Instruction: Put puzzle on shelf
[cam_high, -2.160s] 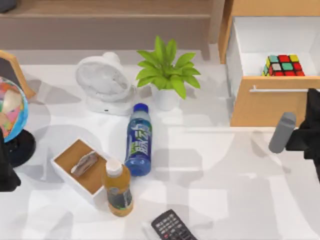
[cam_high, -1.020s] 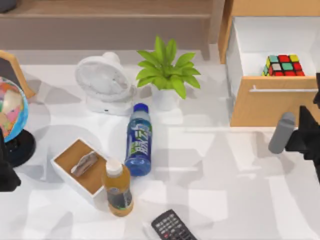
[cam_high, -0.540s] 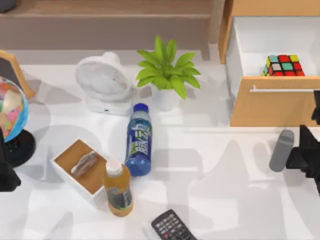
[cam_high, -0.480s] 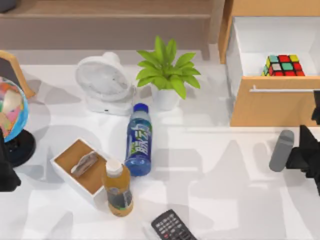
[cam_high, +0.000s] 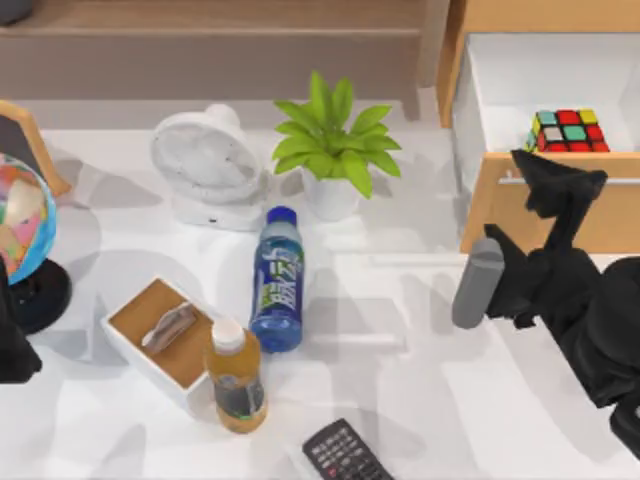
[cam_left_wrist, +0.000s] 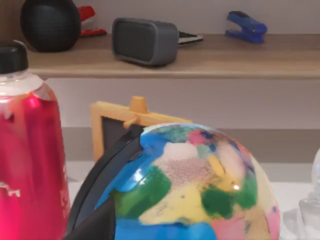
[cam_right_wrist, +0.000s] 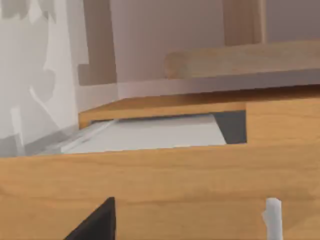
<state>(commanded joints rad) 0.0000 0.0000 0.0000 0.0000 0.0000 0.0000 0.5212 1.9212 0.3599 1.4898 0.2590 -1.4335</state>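
Long light-brown wooden shelf (cam_high: 210, 18) spans the back of the white worktop (cam_high: 400, 380). Small multicoloured puzzle cube (cam_high: 567, 131) sits inside the open orange-wood drawer (cam_high: 520, 205): likely light, rigid, smooth; grip opposite flat faces. Right gripper (cam_high: 540, 172) hangs above the drawer front, spread indeterminable. Right wrist view shows the drawer's white interior; left wrist view shows shelf clutter.

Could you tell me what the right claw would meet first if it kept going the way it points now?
Probably the drawer front: the right claw points at its top edge, with the puzzle just beyond inside; depth is unclear.
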